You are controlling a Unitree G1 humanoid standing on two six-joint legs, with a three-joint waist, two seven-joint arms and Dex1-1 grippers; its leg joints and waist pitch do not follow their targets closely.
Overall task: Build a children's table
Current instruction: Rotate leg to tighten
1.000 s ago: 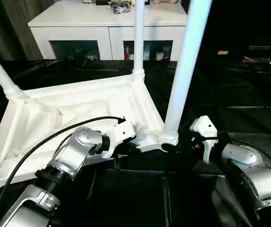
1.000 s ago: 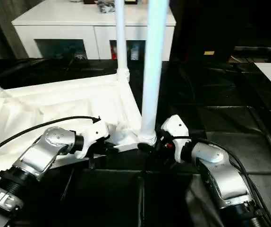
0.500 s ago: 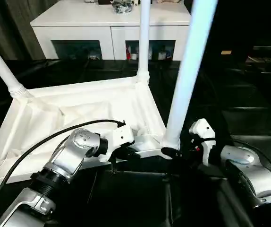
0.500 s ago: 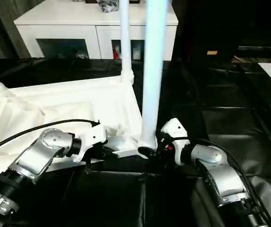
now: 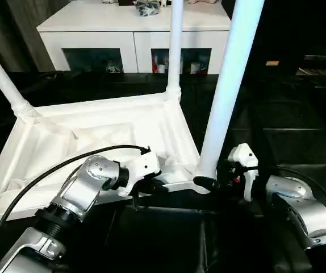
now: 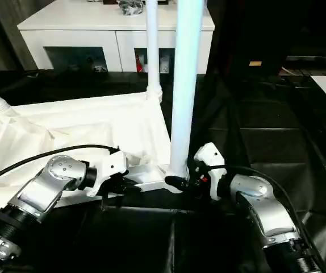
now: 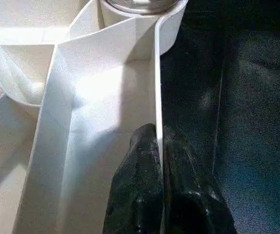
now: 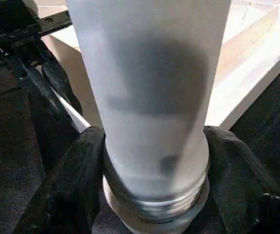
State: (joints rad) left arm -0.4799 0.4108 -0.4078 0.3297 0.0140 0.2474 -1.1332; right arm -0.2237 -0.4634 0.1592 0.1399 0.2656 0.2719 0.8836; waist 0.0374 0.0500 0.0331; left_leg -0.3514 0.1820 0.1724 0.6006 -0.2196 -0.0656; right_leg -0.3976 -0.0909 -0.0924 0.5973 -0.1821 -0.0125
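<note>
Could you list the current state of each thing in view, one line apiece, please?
Tabletop: upside down on the black surface, ribbed underside up.
Near leg: upright in its corner socket.
Far leg: upright in its socket.
Left leg: socketed, leaning outward.
Left gripper: shut on the tabletop's rim.
Right gripper: fingers either side of the near leg's base.

No text, label, brand or number can be read anywhere (neither on the white plastic parts nor on the arms)
</note>
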